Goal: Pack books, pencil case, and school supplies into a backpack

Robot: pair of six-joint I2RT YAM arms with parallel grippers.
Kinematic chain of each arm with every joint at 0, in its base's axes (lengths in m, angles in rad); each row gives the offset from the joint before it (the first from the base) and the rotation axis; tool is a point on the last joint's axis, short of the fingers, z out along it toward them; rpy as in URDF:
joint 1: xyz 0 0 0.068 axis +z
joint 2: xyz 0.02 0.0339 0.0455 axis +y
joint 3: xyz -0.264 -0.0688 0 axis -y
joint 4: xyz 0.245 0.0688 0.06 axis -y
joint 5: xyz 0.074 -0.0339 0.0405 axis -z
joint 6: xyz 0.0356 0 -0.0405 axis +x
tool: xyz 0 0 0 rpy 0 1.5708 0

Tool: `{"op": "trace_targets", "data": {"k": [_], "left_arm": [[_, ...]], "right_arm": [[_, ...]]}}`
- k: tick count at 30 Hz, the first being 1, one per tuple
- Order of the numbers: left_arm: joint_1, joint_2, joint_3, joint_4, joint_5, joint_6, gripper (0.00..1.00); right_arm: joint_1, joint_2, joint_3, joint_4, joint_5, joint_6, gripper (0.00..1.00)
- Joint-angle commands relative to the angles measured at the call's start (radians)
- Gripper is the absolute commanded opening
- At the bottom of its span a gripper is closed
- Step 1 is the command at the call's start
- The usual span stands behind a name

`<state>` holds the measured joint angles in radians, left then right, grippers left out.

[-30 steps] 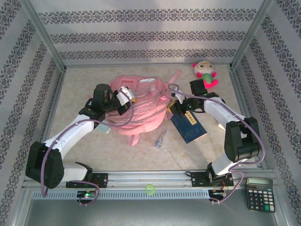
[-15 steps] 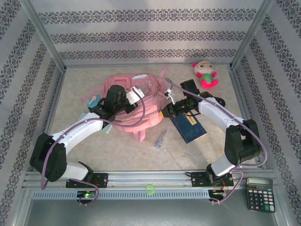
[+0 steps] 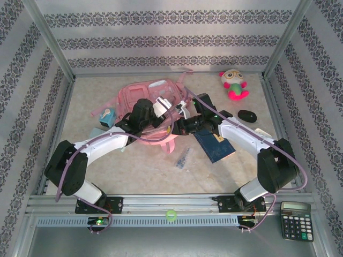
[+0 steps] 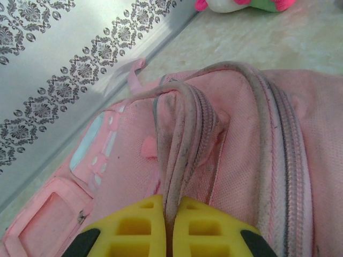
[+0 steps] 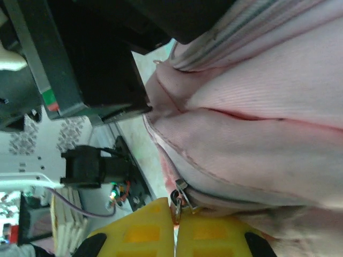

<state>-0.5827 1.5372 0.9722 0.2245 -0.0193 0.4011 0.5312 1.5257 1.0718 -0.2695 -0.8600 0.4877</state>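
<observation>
Left gripper (image 4: 170,215) clamped on a fold of the large pink fabric backpack (image 4: 252,160), lying mid-far on the tabletop (image 3: 139,166). Right gripper (image 5: 174,214) pinches its small metal zipper pull (image 5: 180,199). We'd keep the fabric taut and draw the pull steadily along the track.

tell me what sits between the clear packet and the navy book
Nothing. The top view shows just bare table between the clear packet and the navy book.

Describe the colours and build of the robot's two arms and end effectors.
The left arm and right arm have white links, black joints and trailing purple-grey cables. The left end effector and right end effector carry yellow fingers moulded with square recesses.
</observation>
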Motion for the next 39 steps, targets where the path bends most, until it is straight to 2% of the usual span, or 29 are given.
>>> {"op": "trace_targets", "data": {"k": [1,5,6,8,10,12,14,18,26,34,35,36,38,39], "left_arm": [[-0.008,0.012,0.029,0.115,0.006,-0.047,0.00],[-0.008,-0.021,-0.014,0.170,0.097,-0.069,0.00],[-0.007,-0.028,-0.021,0.178,0.126,-0.071,0.00],[-0.002,-0.044,-0.040,0.197,0.196,-0.072,0.00],[0.008,-0.060,-0.061,0.218,0.271,-0.069,0.00],[0.023,-0.072,-0.081,0.234,0.344,-0.064,0.00],[0.037,-0.084,-0.095,0.241,0.419,-0.046,0.00],[0.063,-0.090,-0.109,0.259,0.531,-0.032,0.00],[0.139,-0.081,-0.118,0.362,0.679,-0.099,0.00],[0.170,-0.070,-0.083,0.288,0.855,-0.043,0.00],[0.170,-0.068,-0.076,0.273,0.875,-0.032,0.00],[0.170,-0.063,-0.070,0.264,0.888,-0.024,0.00],[0.171,-0.051,-0.057,0.257,0.875,-0.011,0.00],[0.171,-0.040,-0.050,0.256,0.840,-0.003,0.00]], "right_arm": [[0.033,-0.053,-0.036,0.137,-0.015,0.151,0.00],[0.026,-0.056,-0.090,0.205,0.019,0.243,0.00],[0.022,-0.058,-0.094,0.209,0.018,0.253,0.08],[-0.004,-0.077,-0.105,0.207,0.015,0.278,0.36],[-0.046,-0.121,-0.134,0.224,0.024,0.312,0.55],[-0.106,-0.182,-0.180,0.230,0.065,0.356,0.66],[-0.159,-0.232,-0.219,0.234,0.101,0.394,0.70],[-0.206,-0.273,-0.276,0.231,0.152,0.457,0.73],[-0.186,-0.259,-0.328,0.251,0.261,0.530,0.79],[-0.102,-0.130,-0.291,0.512,0.285,0.654,0.79],[-0.091,-0.109,-0.283,0.548,0.294,0.672,0.78],[-0.079,-0.089,-0.274,0.581,0.305,0.686,0.71],[-0.055,-0.065,-0.263,0.636,0.346,0.716,0.45],[-0.039,-0.061,-0.272,0.676,0.383,0.733,0.35]]}}
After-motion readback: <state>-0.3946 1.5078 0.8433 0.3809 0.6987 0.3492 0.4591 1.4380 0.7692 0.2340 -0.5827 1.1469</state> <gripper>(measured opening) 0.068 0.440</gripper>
